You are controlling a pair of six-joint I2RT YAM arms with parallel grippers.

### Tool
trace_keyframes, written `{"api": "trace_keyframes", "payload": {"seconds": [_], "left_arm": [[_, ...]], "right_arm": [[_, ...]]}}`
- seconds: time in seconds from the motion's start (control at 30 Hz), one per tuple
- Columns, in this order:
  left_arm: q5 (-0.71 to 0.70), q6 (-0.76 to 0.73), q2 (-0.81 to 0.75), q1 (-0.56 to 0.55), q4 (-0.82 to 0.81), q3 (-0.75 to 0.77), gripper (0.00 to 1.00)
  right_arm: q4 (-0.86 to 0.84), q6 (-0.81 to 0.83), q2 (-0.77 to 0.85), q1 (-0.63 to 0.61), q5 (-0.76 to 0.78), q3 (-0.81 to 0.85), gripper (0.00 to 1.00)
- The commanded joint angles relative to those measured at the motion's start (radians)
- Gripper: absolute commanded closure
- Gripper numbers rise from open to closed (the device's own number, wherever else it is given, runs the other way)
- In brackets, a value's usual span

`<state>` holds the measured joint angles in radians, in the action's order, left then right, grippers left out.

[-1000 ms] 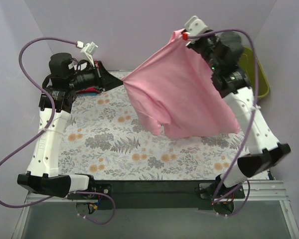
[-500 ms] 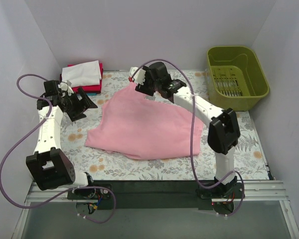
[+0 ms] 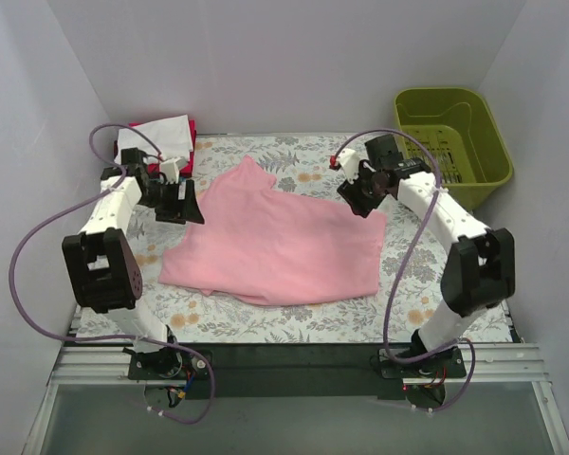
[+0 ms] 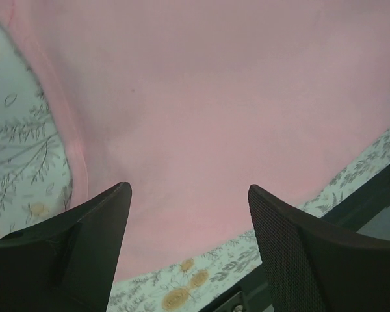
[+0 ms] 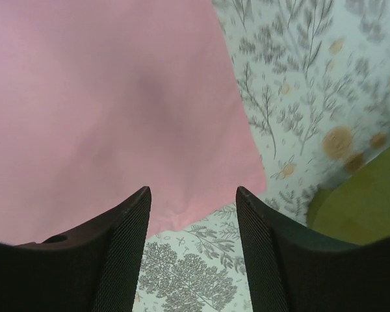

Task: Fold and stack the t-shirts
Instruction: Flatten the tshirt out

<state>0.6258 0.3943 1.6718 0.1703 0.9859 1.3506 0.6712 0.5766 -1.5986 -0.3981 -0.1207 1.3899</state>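
Note:
A light pink t-shirt [image 3: 280, 242] lies spread out on the floral table cloth [image 3: 436, 308]. My left gripper [image 3: 185, 202] hovers at the shirt's left edge, open, nothing between its fingers [image 4: 84, 240]; the pink t-shirt [image 4: 214, 110] fills its wrist view. Over the shirt's far right corner hangs my right gripper [image 3: 360, 194], open and empty too. Its wrist view shows the pink t-shirt [image 5: 104, 110] corner and bare cloth between the fingers [image 5: 266, 253]. A stack of folded t-shirts [image 3: 156, 142], white on top of red, sits at the back left.
A green plastic basket [image 3: 452, 142] stands at the back right corner. Purple walls close in the table on three sides. The black front rail [image 3: 284, 355] runs along the near edge between the arm bases.
The pink shirt, held up in the air a second ago, now lies flat. Both grippers have opened and let go. The left moved toward the shirt's left edge, the right to its right corner.

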Motion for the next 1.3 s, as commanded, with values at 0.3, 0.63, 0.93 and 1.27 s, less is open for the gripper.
{"api": "trace_keyframes", "payload": {"seconds": [0.3,0.63,0.93,1.27], "left_arm": [[-0.204,-0.106,0.200,-0.157,-0.136,0.015,0.42],[-0.310,-0.189,0.082,-0.157,-0.096,-0.287,0.60],[-0.304,-0.321,-0.193,-0.155,0.158,-0.438,0.63],[-0.135,-0.011,0.090,-0.157,-0.044,0.164,0.51]], "right_arm": [[0.111,-0.031,-0.356,0.188,-0.065,0.216,0.50],[0.126,0.014,-0.343,0.180,-0.074,0.051,0.58],[0.197,0.091,-0.169,0.136,-0.141,-0.166,0.66],[0.232,0.101,-0.262,0.209,-0.160,0.147,0.66]]}}
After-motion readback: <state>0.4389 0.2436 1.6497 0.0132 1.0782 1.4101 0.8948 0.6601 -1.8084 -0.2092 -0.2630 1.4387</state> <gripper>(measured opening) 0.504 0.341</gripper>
